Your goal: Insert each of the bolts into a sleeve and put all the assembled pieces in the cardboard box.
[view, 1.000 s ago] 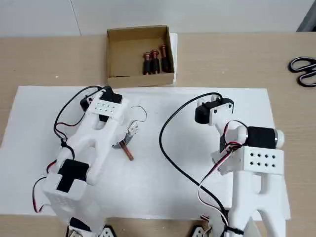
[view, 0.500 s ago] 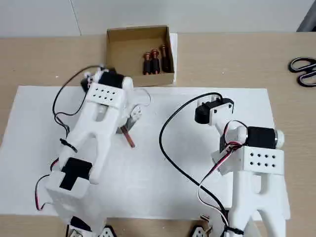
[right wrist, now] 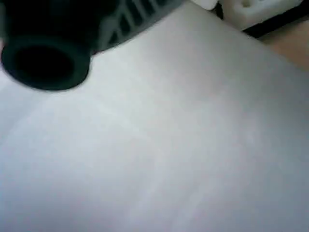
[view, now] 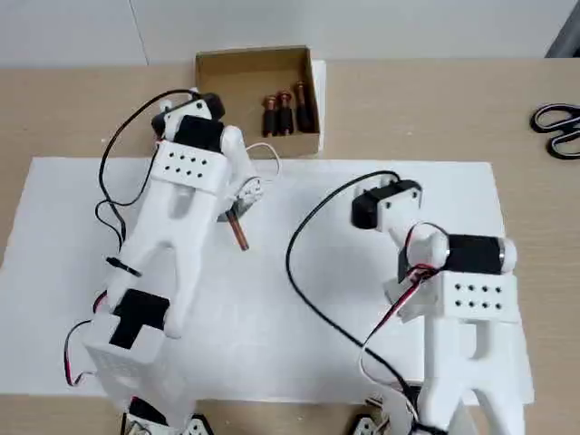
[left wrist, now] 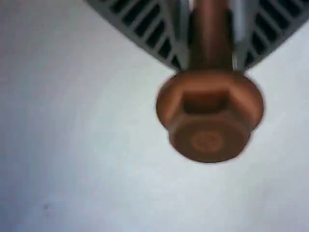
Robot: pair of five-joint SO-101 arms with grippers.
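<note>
The left arm's (view: 177,227) jaws are clamped on the shank of a copper bolt (left wrist: 210,116). Its hex head hangs free and its long axis slants above the white sheet (view: 272,317), near the cardboard box (view: 257,145) where three assembled pieces (view: 285,107) lie. The right arm's (view: 458,299) jaws grip a black sleeve (right wrist: 46,63), well apart to the bolt's right, and I'd say the bolt must line up with its open bore.

The bolt (left wrist: 210,116) I held was blurred, its shank cut off by the picture's edge. My sleeve (right wrist: 46,63) was blurred and partly cropped too. At the bench's (view: 408,100) far right edge, the scissors (view: 557,131) ran out of frame.
</note>
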